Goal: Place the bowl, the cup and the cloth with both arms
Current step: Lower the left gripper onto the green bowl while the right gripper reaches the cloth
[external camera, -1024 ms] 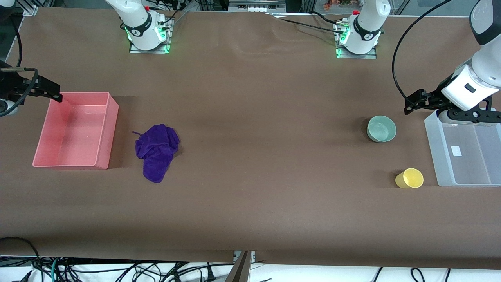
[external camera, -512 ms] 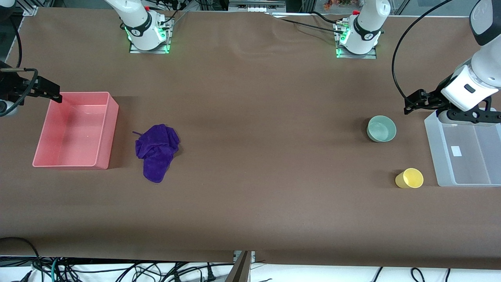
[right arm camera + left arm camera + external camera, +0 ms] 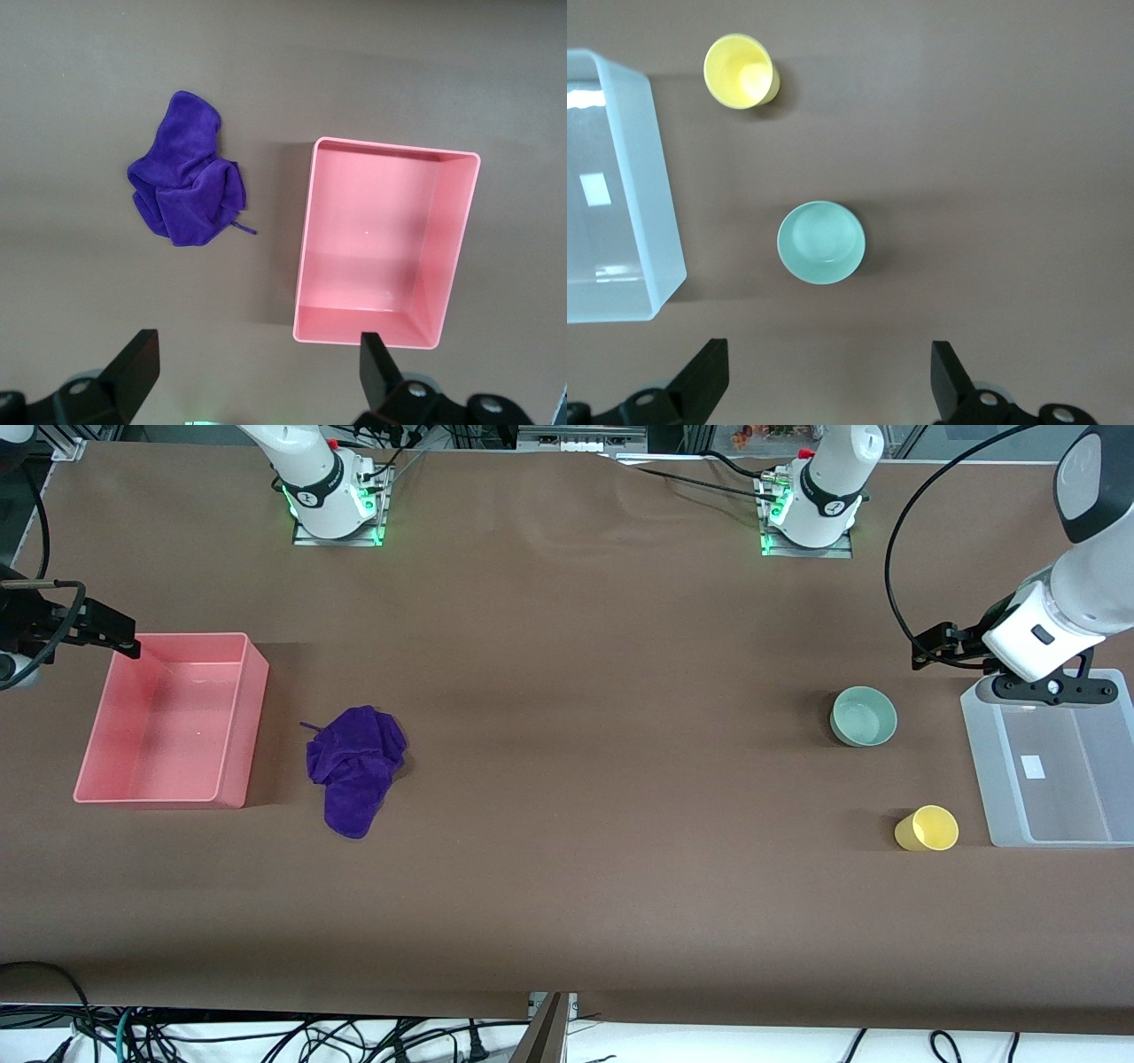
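The mint-green bowl (image 3: pixel 864 716) stands upright toward the left arm's end of the table; it also shows in the left wrist view (image 3: pixel 821 242). The yellow cup (image 3: pixel 927 828) stands nearer the front camera than the bowl (image 3: pixel 739 71). The purple cloth (image 3: pixel 354 766) lies crumpled beside the pink bin (image 3: pixel 186 184). My left gripper (image 3: pixel 1050 689) hangs open and empty over the clear bin's edge (image 3: pixel 828 381). My right gripper (image 3: pixel 257 376) is open and empty, high beside the pink bin, mostly cut off in the front view.
A pink bin (image 3: pixel 232 731) stands empty at the right arm's end (image 3: pixel 306 257). A clear plastic bin (image 3: pixel 992 779) stands empty at the left arm's end (image 3: pixel 660 221). Brown table cover stretches between cloth and bowl.
My left arm has shifted slightly toward the bowl's side and the bases. The right arm and all objects have stayed put.
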`<state>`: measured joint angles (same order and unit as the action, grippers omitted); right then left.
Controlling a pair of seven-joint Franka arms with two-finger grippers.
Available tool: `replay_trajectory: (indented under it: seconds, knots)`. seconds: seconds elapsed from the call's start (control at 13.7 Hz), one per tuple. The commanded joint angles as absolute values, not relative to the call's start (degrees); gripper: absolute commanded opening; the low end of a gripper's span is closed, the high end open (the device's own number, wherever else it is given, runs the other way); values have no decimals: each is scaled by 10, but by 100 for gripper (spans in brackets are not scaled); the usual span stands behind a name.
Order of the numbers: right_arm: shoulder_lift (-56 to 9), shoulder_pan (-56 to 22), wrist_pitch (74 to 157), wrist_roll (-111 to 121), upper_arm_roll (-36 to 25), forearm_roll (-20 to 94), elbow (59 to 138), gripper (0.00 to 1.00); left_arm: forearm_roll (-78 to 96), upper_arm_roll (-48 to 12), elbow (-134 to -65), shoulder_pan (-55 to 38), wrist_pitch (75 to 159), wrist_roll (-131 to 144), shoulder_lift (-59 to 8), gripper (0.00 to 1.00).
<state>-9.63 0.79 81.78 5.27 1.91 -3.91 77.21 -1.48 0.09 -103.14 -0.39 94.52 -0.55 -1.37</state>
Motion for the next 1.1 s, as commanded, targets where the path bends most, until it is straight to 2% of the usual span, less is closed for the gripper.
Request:
replay_trajectory:
  seconds: [0.0,0.37,0.59,0.73,0.8,0.95,1.02]
  knots:
    - [-93,10,823,53,19,-32,774,100,-23,2,-1107,32,1003,-22,-4,100]
    - [-111,9,834,53,21,2,773,100,-21,1,-1289,66,1236,-67,-26,100]
    - [-184,8,870,58,22,19,776,100,-14,1,-1306,94,1329,-109,-112,99]
    - [-218,-6,903,61,25,19,780,100,5,-2,-1306,115,1382,-124,-160,92]
    - [-234,-17,926,55,25,20,781,100,23,-2,-1305,117,1392,-133,-174,84]
    - [-239,-55,1004,41,25,11,829,100,49,-3,-1301,113,1392,-135,-190,24]
    - [-236,-59,1045,15,25,11,866,100,49,-3,-1300,114,1392,-136,-195,12]
